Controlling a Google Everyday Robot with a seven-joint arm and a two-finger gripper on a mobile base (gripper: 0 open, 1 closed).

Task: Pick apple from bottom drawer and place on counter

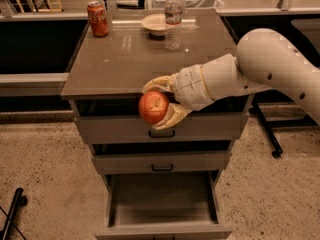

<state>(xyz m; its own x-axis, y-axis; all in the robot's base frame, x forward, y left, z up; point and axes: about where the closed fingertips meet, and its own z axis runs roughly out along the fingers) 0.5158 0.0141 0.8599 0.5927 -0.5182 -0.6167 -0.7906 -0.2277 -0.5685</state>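
Note:
My gripper (156, 105) is shut on the red-orange apple (153, 107), one finger above it and one below. It holds the apple in the air in front of the top drawer, just below the front edge of the counter (115, 66). The white arm reaches in from the right. The bottom drawer (162, 209) stands pulled open below, and its inside looks bare.
On the counter's far part stand a red soda can (97, 19), a pale bowl (155, 23) and a clear water bottle (173, 19). The two upper drawers (160, 161) with black handles are nearly shut. A black stand base (12, 211) sits at the lower left.

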